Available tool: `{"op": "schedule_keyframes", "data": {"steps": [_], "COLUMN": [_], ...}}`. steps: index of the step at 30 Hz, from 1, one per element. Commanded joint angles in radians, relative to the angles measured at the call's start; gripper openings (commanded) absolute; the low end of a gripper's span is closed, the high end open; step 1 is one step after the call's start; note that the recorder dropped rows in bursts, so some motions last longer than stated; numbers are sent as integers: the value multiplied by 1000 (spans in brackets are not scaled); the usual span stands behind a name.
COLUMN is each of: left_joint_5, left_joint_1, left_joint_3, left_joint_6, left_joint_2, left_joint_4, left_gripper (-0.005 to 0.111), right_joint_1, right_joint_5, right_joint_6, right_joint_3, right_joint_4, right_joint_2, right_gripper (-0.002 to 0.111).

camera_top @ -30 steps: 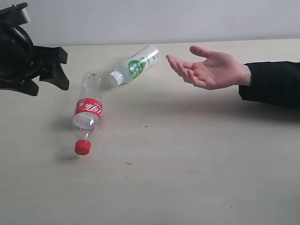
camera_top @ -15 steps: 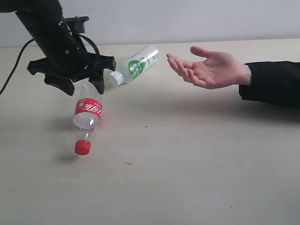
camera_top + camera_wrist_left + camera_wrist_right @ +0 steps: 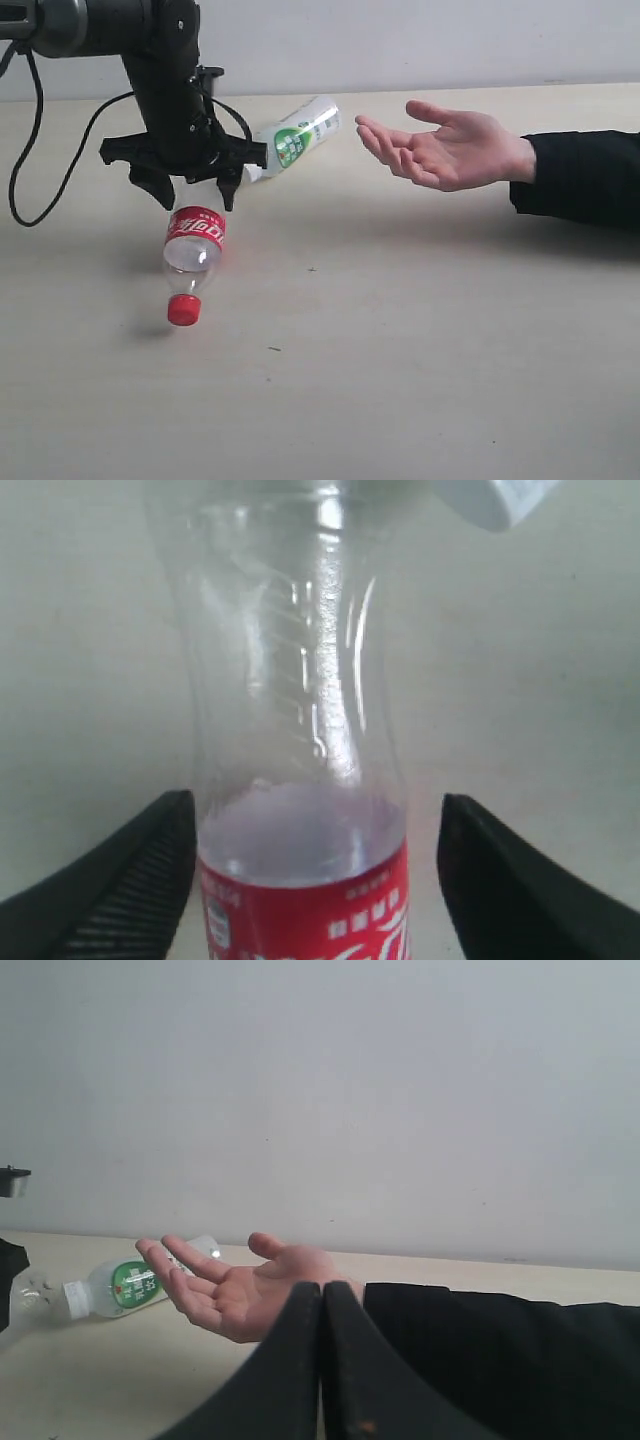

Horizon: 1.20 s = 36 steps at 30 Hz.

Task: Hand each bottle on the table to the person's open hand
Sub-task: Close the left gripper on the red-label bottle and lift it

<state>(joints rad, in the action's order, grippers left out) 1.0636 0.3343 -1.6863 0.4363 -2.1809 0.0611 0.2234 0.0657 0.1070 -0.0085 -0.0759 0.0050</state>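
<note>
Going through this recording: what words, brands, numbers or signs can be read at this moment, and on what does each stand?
Nothing is sharp enough to quote.
On the clear plastic bottle with red cap, the red label carries white script lettering, too blurred to read. The small white characters on it in the left wrist view are also unreadable.
On the clear white-capped bottle, the green-marked label has print too small to read.
No other text shows.

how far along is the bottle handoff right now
Done: nothing visible; the hand is empty. Under way: the left gripper, jaws open, straddles the red-label bottle, not yet gripping. Left: that bottle and the green-label bottle, both lying on the table, to be handed over.
</note>
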Motion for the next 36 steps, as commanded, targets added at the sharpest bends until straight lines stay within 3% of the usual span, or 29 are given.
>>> {"op": "schedule_keyframes", "data": {"steps": [1,14,18,24,32,36], "left_joint_5": [-6,-25,-25,0,151,157], "left_joint_1": [4,4,4,4,-15,-17], "left_joint_3": [-18,-18,-18,-18,-45,-67], "left_joint_6": [15,23,12,8,-12,-14], "left_joint_2": [-25,-61,-65,-65,-44,25], "left_joint_4": [33,33,36,88,161,190], "left_gripper": [66,64,44,2,0,0], "right_joint_1": [-3,-3,-3,-3,-3,-3], "right_joint_5": [1,1,1,1,1,1], "right_joint_6": [-1,-1,-1,-1,-1,-1], "right_joint_3": [3,3,3,3,3,3], "right_joint_4": [-1,-1,-1,-1,-1,-1], "right_joint_2": [-5,-5,-5,-5,-5,-5], "right_gripper": [0,0,0,0,0,0]}}
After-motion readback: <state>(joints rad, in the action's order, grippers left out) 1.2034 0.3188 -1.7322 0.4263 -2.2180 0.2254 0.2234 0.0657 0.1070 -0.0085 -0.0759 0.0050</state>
